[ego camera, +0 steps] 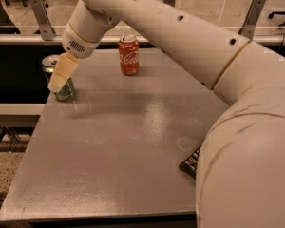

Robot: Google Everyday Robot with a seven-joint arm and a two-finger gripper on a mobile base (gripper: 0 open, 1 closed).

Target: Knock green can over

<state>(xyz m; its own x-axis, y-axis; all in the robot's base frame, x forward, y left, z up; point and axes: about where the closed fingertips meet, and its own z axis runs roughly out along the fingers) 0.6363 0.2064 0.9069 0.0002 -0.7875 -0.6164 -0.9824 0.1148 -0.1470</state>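
Note:
The green can (65, 91) stands upright near the table's far left edge, its silver top (50, 61) showing. My gripper (56, 83), with pale cream fingers (64, 69), points down and left and lies across the front of the can, hiding most of its body. The fingers are wide open, though they look like one wedge from this side, and hold nothing. I cannot tell whether they touch the can or sit just in front of it. My white arm reaches in from the right.
A red Coca-Cola can (128, 55) stands upright at the back middle of the grey table (123, 141). A dark flat packet (192, 162) lies at the front right, half hidden by my arm. The table's left edge is right beside the green can.

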